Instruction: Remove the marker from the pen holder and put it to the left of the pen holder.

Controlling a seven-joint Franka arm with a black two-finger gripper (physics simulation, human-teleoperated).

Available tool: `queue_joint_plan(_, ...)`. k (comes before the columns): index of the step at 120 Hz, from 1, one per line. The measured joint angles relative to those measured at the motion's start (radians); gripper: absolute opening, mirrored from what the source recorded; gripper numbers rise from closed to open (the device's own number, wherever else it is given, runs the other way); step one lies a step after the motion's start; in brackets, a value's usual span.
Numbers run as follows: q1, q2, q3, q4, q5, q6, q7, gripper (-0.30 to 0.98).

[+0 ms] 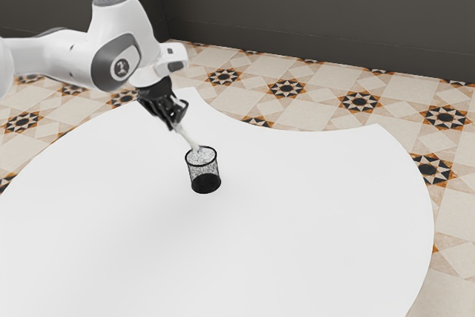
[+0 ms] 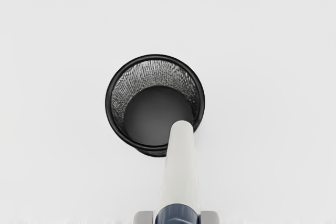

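Gripper (image 1: 173, 125): fingers closed on marker (image 2: 179, 174), one at each side of its navy section.
Marker handling: probably light, stiff, smooth; may pivot under a loose pinch. Retain the grip across the barrel.
Marker position: tilted, white end at the mouth of the pen holder (image 2: 110, 109); full clearance cannot be confirmed.
Markings: arm emblem (image 1: 122, 67), wording illegible.
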Motion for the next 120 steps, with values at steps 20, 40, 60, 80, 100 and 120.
queue_joint_plan(20, 0.032, -0.025, 0.034, -0.021, 0.028, -0.033, -0.006, -0.06)
queue_joint_plan(40, 0.124, 0.075, 0.083, 0.001, 0.035, -0.047, -0.008, -0.06)
queue_joint_plan(60, 0.185, 0.177, 0.111, 0.074, 0.036, -0.051, -0.007, -0.06)
queue_joint_plan(80, 0.173, 0.241, 0.113, 0.13, 0.029, -0.053, -0.006, -0.04)
queue_joint_plan(100, 0.173, 0.251, 0.113, 0.132, 0.013, -0.054, 0.007, 0.28)
queue_joint_plan(120, 0.164, 0.213, 0.113, 0.128, 0.01, -0.06, 0.018, 0.47)
